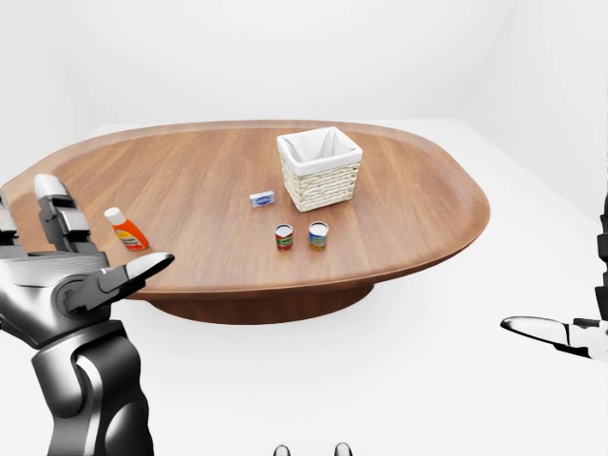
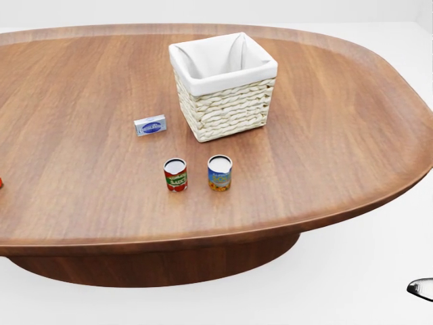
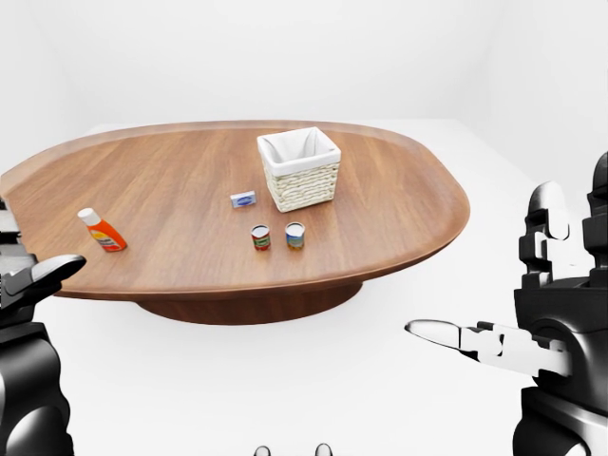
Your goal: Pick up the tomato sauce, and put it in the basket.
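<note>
The tomato sauce [image 2: 175, 175] is a small red can with a green label, upright on the wooden table [image 2: 325, 149], just below the basket in the head view. The white-lined wicker basket [image 2: 226, 112] stands above it, open and empty. My left hand [image 1: 90, 249] is raised at the left of the left-eye view, fingers spread and empty, well short of the table. My right hand [image 3: 518, 328] is open and empty at the lower right of the right-eye view, off the table's edge.
A blue and yellow can [image 2: 219, 172] stands just right of the tomato sauce. A small blue-white box [image 2: 150, 126] lies left of the basket. An orange ketchup bottle [image 1: 125, 229] stands near the table's left edge. White floor surrounds the table.
</note>
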You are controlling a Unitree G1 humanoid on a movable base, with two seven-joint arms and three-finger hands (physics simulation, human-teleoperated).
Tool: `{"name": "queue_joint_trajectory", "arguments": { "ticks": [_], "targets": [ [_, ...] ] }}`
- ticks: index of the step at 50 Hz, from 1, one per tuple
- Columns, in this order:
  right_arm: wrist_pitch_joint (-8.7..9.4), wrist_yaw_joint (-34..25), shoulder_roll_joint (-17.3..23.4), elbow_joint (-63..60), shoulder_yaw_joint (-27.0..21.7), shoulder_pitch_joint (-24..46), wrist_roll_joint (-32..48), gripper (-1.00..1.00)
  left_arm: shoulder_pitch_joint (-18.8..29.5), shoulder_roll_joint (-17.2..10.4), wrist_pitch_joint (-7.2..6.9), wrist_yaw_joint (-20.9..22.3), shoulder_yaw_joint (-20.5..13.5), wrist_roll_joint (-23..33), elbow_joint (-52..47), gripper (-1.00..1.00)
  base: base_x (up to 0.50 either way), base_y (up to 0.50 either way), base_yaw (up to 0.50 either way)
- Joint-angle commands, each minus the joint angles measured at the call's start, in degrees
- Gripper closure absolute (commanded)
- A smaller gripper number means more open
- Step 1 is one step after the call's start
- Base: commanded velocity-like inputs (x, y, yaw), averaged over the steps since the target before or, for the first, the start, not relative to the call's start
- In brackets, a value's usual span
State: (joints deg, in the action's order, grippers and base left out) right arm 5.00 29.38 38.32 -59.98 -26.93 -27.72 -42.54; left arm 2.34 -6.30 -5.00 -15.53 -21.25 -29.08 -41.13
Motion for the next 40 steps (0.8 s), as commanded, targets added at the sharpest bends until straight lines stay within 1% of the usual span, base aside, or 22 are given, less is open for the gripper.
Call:
{"name": "queue_joint_trajectory", "arguments": {
  "ticks": [1,4,7,9,13,18,25,29,40],
  "targets": [
    [0.0,-0.08,0.12,-0.01,-0.07,-0.11,-0.08,-1.0,-0.01,0.18,0.0,0.27,0.15,0.52,0.41,-1.0,0.0,-0.27,0.0],
    [0.0,-0.56,-0.45,-0.01,-0.06,-0.28,0.25,-1.0,-0.18,0.25,0.0,0.29,0.24,0.57,0.11,-1.0,0.0,-0.27,0.0],
    [0.0,-0.11,0.09,-0.01,0.07,-0.2,0.14,-1.0,-0.09,0.18,0.0,0.17,0.08,0.41,-0.03,-1.0,0.0,-0.27,0.0],
    [0.0,-0.63,-0.59,-0.01,0.23,-0.29,0.57,-1.0,-0.1,0.19,0.0,0.26,0.06,0.41,0.14,-1.0,0.0,-0.27,0.0],
    [0.0,-0.37,-0.31,-0.01,0.37,-0.17,0.55,-1.0,-0.19,0.21,0.0,0.37,0.11,0.49,0.23,-1.0,0.0,-0.27,0.0],
    [0.0,-1.3,-1.39,-0.01,0.55,-0.34,1.54,-1.0,-0.22,0.39,0.0,0.37,0.43,0.94,0.5,-1.0,0.0,-0.27,0.0],
    [0.0,-1.18,-1.35,-0.01,0.61,-0.47,1.64,-1.0,-0.24,0.42,0.0,0.45,0.41,0.96,0.52,-1.0,0.0,-0.27,0.0],
    [0.0,-1.21,-1.9,-0.01,1.08,-0.15,2.92,-1.0,-0.33,0.48,0.0,0.57,0.47,1.12,0.6,-1.0,0.0,-0.04,0.0],
    [0.0,-0.62,-0.56,-0.01,2.02,0.5,3.43,-1.0,-0.18,0.34,0.0,0.47,0.38,0.95,0.65,-1.0,0.0,0.0,0.0]
  ]
}}
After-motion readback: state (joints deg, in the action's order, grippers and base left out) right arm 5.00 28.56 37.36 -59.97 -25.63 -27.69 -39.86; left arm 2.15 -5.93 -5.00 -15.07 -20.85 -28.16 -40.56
